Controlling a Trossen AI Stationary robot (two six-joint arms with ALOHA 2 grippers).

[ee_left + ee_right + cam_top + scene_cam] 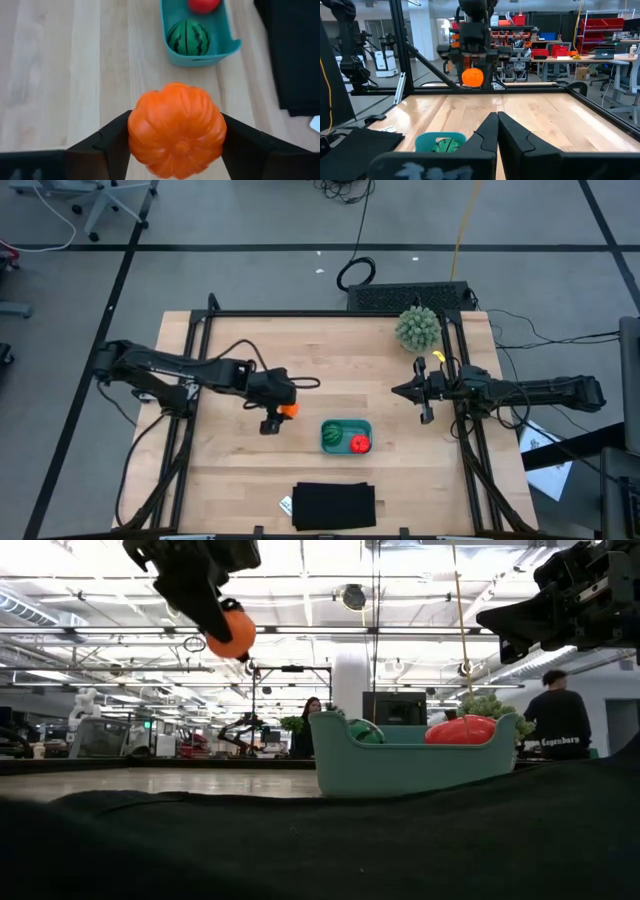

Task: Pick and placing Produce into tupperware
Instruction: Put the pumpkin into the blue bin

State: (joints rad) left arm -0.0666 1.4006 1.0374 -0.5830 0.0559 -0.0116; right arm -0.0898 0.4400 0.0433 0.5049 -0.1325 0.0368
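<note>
orange ball fills the left wrist view, clamped between the left gripper fingers, raised above the wood beside the tupperware. watermelon and tomato lie inside it. right gripper hangs closed and empty, well apart. the low and right wrist views show the ball's height.

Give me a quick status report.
Left gripper holds orange ball aloft, short of tupperware. Watermelon, tomato inside. Right gripper shut, idle. Nothing blocking.
</note>
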